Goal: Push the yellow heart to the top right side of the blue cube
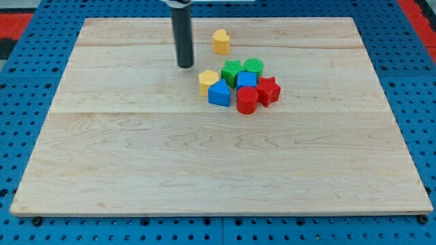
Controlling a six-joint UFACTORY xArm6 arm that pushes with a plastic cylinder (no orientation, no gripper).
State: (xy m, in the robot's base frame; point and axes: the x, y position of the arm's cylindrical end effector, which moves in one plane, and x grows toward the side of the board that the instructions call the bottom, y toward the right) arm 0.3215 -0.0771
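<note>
My tip point(185, 66), a plain rod end holding nothing, rests on the pale wooden counter point(204, 163), left of the glossy yellow heart point(220, 41) and up-left of the blue cube point(246, 79).

pale wooden plank counter point(204, 177) fills most of view, grain running left to right, two faint seams crossing it. around counter on all sides: blue perforated metal base plate point(20, 136) with regular rows of round holes. red perforated panel point(15, 15) at view's top left corner, second red perforated patch point(417, 9) at view's top right corner. light even, soft, only short shadows on wood.
</note>
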